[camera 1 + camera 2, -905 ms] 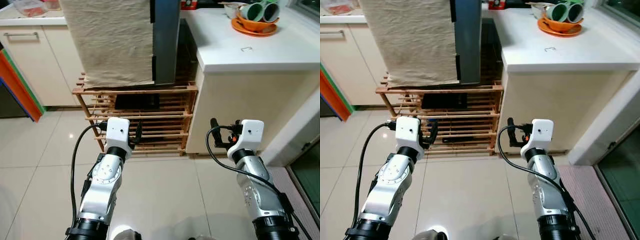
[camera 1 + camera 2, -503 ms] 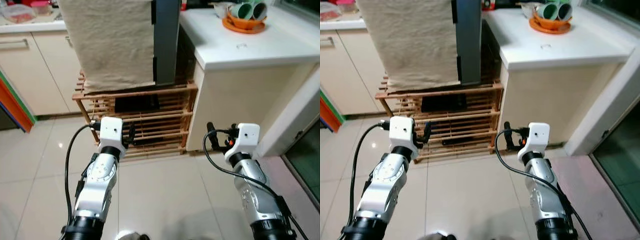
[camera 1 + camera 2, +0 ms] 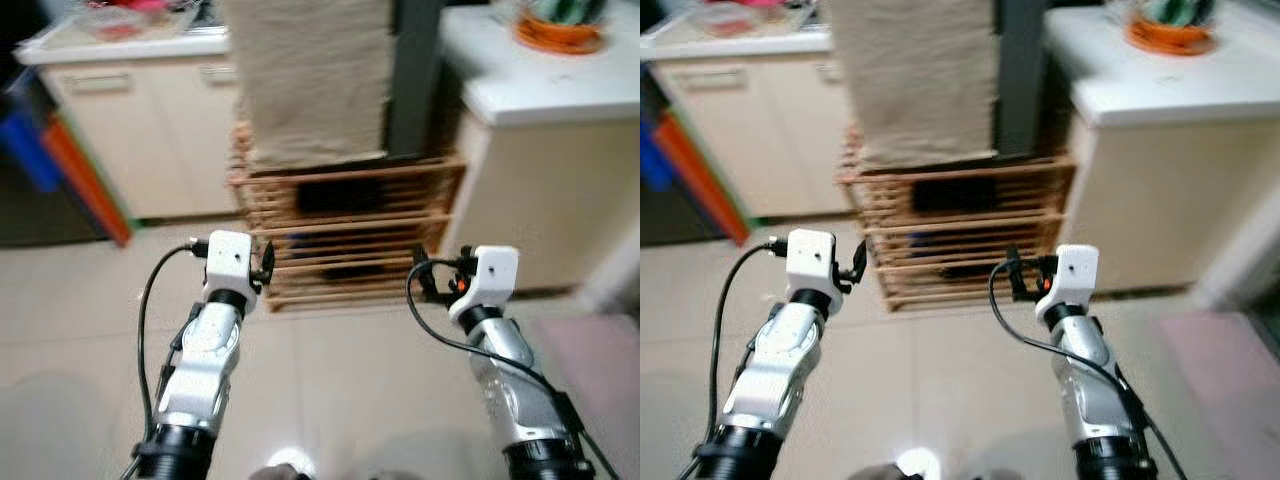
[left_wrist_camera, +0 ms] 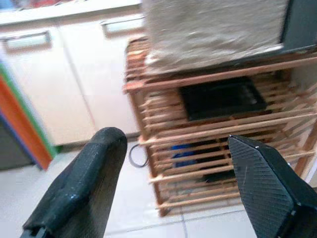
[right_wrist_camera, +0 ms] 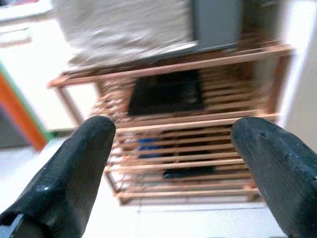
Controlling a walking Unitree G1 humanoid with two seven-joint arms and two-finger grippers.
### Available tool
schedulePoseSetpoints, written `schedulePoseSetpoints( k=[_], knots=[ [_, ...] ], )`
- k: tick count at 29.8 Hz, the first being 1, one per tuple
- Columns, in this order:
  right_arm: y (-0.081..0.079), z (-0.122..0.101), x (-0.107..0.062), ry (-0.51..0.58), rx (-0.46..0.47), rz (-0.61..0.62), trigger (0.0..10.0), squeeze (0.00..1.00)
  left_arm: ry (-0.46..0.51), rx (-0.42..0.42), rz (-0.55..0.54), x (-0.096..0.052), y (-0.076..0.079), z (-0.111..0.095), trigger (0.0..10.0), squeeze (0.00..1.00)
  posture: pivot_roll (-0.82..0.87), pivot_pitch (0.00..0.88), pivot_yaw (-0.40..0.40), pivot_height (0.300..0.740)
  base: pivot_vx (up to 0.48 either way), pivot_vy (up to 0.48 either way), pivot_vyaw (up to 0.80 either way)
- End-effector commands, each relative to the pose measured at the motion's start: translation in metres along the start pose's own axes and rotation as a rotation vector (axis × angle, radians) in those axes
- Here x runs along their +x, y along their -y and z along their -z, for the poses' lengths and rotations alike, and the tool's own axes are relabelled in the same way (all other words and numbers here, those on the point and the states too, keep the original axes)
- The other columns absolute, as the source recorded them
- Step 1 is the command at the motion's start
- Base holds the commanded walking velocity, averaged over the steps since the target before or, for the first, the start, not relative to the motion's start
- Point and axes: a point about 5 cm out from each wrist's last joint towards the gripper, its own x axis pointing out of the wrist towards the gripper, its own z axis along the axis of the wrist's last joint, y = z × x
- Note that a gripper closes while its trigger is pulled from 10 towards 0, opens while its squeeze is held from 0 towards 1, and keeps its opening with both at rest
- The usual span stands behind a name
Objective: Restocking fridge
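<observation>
Your left pincer (image 4: 173, 183) and right pincer (image 5: 178, 173), both spread apart and empty, face the wooden slatted rack (image 3: 350, 225); no stock to grip yet.

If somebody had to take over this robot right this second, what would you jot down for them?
Left gripper: open, empty, held out in front over the floor.
Right gripper: open, empty, likewise.
Ahead: a wooden slatted rack with a black tray on a shelf; a cloth-draped grey appliance stands on top. White counter to the right carries an orange plate.
Done: nothing stocked, neither gripper holds anything.
Left: everything. Head views are blurred.
</observation>
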Motion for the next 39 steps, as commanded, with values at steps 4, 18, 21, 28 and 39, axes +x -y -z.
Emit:
schedulePoseSetpoints(
  k=[4, 18, 21, 28, 39],
  knots=[
    [-0.008, -0.005, 0.003, 0.02, -0.01, -0.027, 10.0, 0.0, 0.018, 0.043, -0.003, 0.001, -0.004, -0.004, 10.0, 0.0, -0.1, 0.03, 0.042, 0.74, 0.0, 0.0, 0.55],
    [-0.039, -0.009, 0.0, 0.044, -0.052, -0.196, 10.0, 0.0, -0.006, 0.056, -0.034, 0.002, -0.007, -0.001, 10.0, 0.0, -0.09, 0.031, 0.039, 0.74, 0.297, 0.323, 0.0],
    [-0.04, -0.008, -0.001, 0.035, -0.056, -0.211, 10.0, 0.0, -0.004, 0.057, -0.033, 0.002, -0.007, -0.001, 10.0, 0.0, -0.09, 0.031, 0.041, 0.74, 0.34, 0.339, 0.0],
    [-0.045, -0.006, -0.004, 0.028, -0.07, -0.261, 10.0, 0.0, 0.001, 0.064, -0.029, 0.003, -0.007, -0.002, 10.0, 0.0, -0.09, 0.029, 0.041, 0.74, 0.355, 0.322, 0.0],
    [-0.058, -0.01, -0.017, 0.044, -0.134, -0.441, 10.0, 0.0, -0.009, 0.076, -0.022, 0.007, -0.009, -0.002, 10.0, 0.0, -0.09, 0.02, 0.046, 0.74, 0.414, 0.16, 0.0]
  ],
)
